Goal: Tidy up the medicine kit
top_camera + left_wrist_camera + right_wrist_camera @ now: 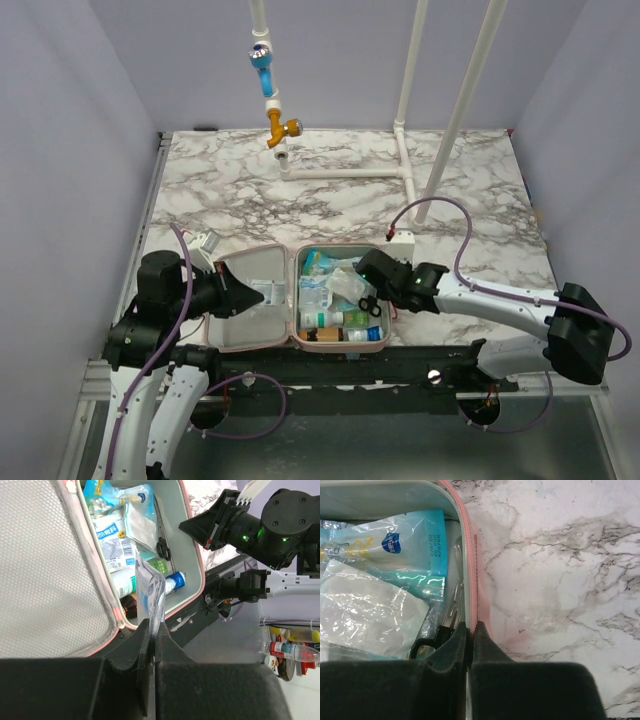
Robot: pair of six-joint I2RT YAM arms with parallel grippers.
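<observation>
The medicine kit (pixel 262 328) lies open near the table's front edge, a pink zippered case with its mesh-lined lid (pixel 45 565) on the left. Its right half is full of blue packets, small bottles and black-handled scissors (pixel 422 647). My left gripper (pixel 243 296) hovers over the lid half, shut on the bottom edge of a clear blue packet (pixel 150 592) that stands upright between the fingers. My right gripper (pixel 470 627) is shut on the kit's pink right rim (pixel 470 545), one finger inside the wall beside the scissors and one outside over the marble.
A white pipe frame (pixel 350 172) with a blue and orange valve (pixel 270 100) stands at the back of the marble table (pixel 480 200). A black rail (pixel 400 365) runs along the front edge. Bottles (pixel 287 652) sit off the table, below its edge.
</observation>
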